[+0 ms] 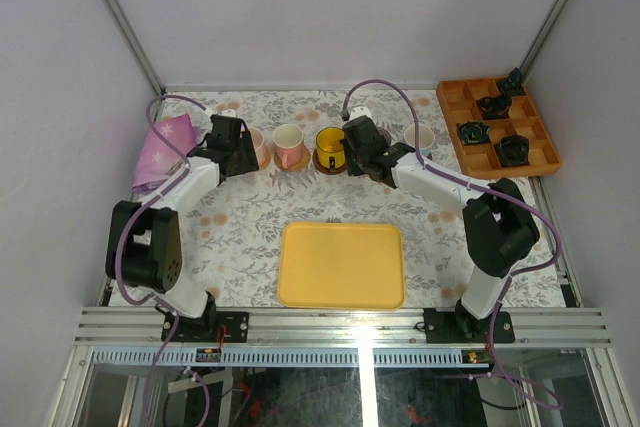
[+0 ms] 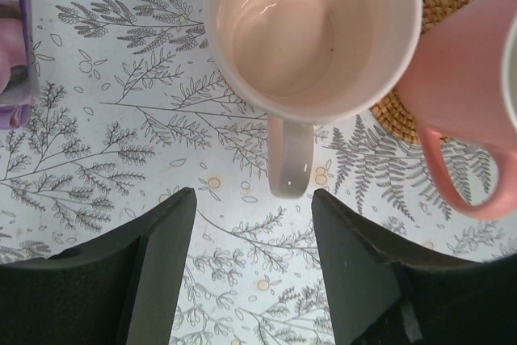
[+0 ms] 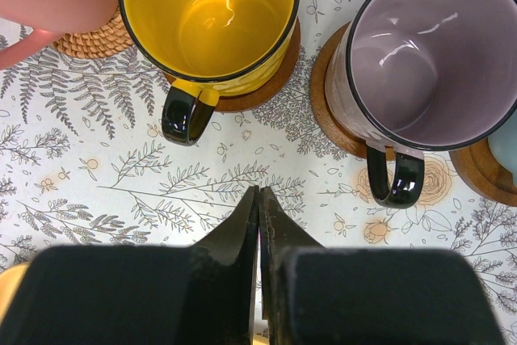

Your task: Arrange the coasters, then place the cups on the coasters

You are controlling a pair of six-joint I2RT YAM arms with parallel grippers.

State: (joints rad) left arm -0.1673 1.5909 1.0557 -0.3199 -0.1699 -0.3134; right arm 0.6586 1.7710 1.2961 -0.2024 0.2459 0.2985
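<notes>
Cups in row across bench rear, most on coasters; leftmost cup on one too. Flat tray front-ctr; compartment tray rear R; bag rear L.

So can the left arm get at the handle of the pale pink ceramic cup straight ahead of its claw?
Probably yes. The left claw stands open, the pale pink ceramic cup turns its handle toward the gap, and only floral tablecloth lies between.
</notes>
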